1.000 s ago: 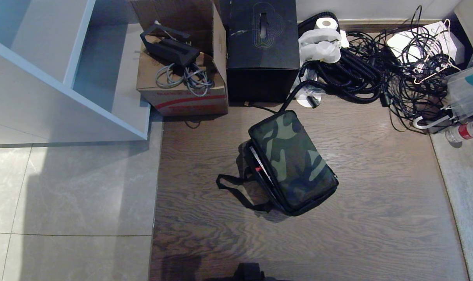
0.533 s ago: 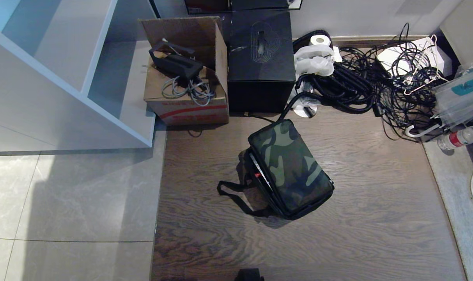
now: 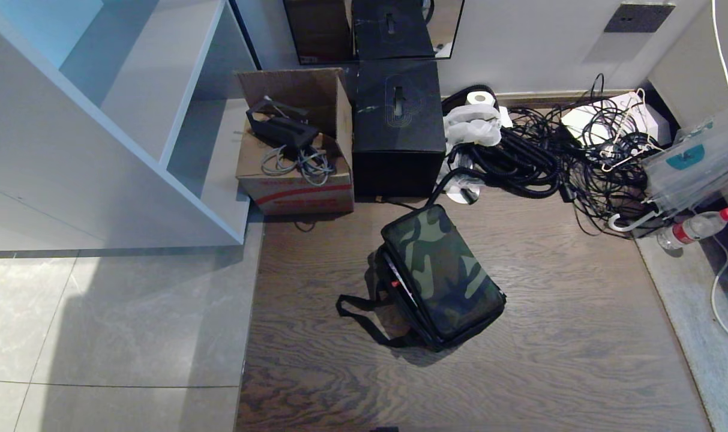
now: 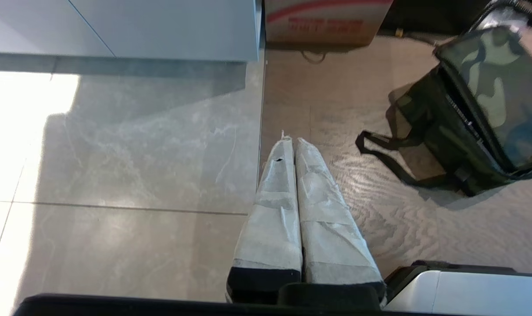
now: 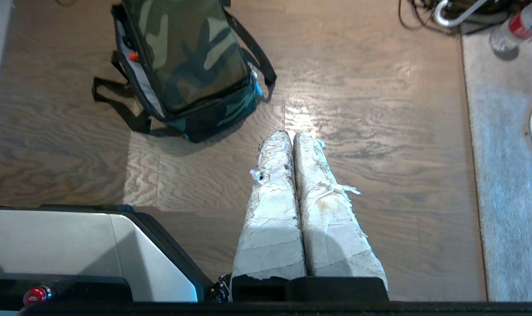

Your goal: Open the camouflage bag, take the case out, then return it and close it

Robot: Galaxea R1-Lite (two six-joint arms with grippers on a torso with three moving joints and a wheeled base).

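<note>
Both tape-wrapped grippers, left and right, are hanging closed and empty while the soft boxy camouflage bag is sitting mid-floor, likely floppy, best grabbed at its red zip pull.

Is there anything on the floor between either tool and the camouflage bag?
Nothing visible. Bare wood floor lies between the shut right tool and the camouflage bag. From the shut left tool, only the bag's own black strap lies on that side.

Bare wood floor lies open on the camouflage bag's right and near sides. Its black strap trails on the left. Behind, 2 obstacles stand near: a black box and tangled cables.
</note>
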